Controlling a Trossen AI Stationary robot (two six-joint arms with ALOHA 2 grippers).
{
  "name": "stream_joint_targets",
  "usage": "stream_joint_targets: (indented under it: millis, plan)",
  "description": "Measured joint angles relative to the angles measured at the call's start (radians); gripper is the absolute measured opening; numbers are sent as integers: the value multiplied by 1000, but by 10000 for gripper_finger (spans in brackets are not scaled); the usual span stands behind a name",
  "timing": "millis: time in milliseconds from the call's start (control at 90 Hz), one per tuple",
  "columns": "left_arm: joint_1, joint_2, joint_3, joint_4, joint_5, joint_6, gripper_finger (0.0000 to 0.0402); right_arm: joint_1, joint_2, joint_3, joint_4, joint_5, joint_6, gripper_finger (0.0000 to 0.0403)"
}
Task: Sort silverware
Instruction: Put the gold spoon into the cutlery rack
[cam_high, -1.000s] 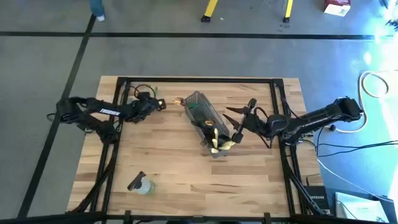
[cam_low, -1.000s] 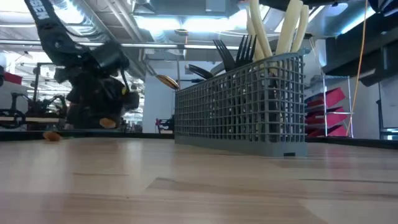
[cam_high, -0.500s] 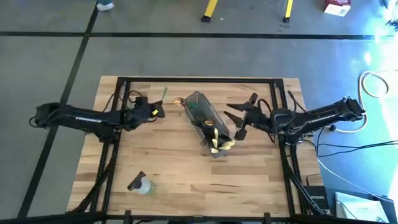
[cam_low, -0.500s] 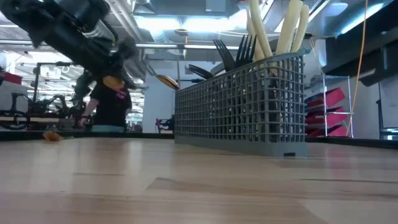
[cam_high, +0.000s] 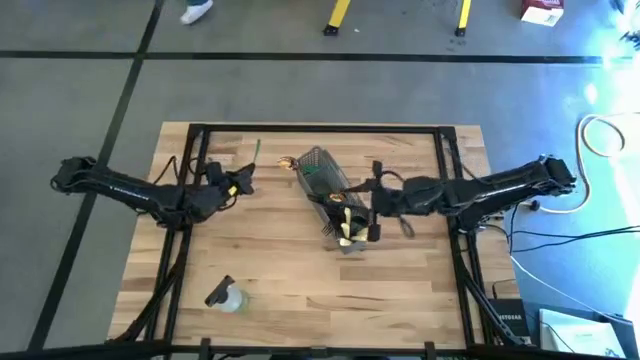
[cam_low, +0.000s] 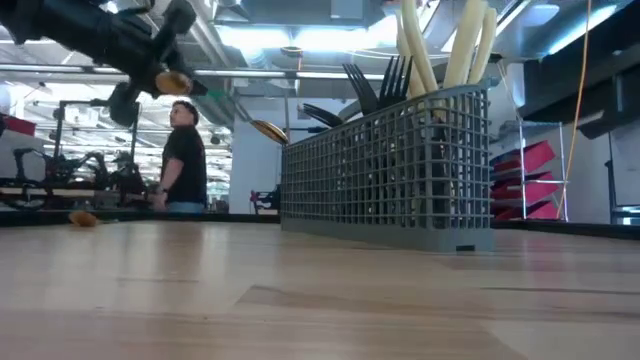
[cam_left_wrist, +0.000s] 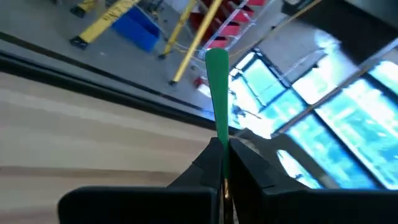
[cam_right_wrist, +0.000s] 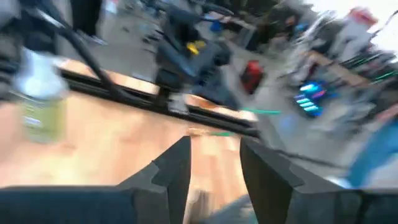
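Above table, left hand (cam_left_wrist: 222, 163) pinching green utensil (cam_left_wrist: 217, 87)

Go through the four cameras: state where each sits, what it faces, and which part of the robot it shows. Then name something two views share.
High view: overhead, looking down on the table; both arms show.
Low view: at table-top height, facing the mesh basket; one arm enters from above.
Left wrist view: on the left arm; left gripper shut on a green utensil.
Right wrist view: on the right arm; right gripper open.
Shared: the basket, high and low.
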Motion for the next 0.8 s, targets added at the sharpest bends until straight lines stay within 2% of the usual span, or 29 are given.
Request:
stream_joint_targets:
  millis: [122,222,378,511,800]
  plan:
    - [-31,0,0,94,50,79,2,0,42,0,87,188,-138,122]
    - [-47,0,0,189,100,169,2,0,39,0,99,305,-145,122]
    - [-50,0,8,308,155,306,2,1,4,0,20,441,-142,122]
    - [-50,2,57,313,179,441,2,1,-19,0,-35,459,-107,122]
    - [-50,72,206,298,221,790,2,1,-38,0,-37,457,-100,122]
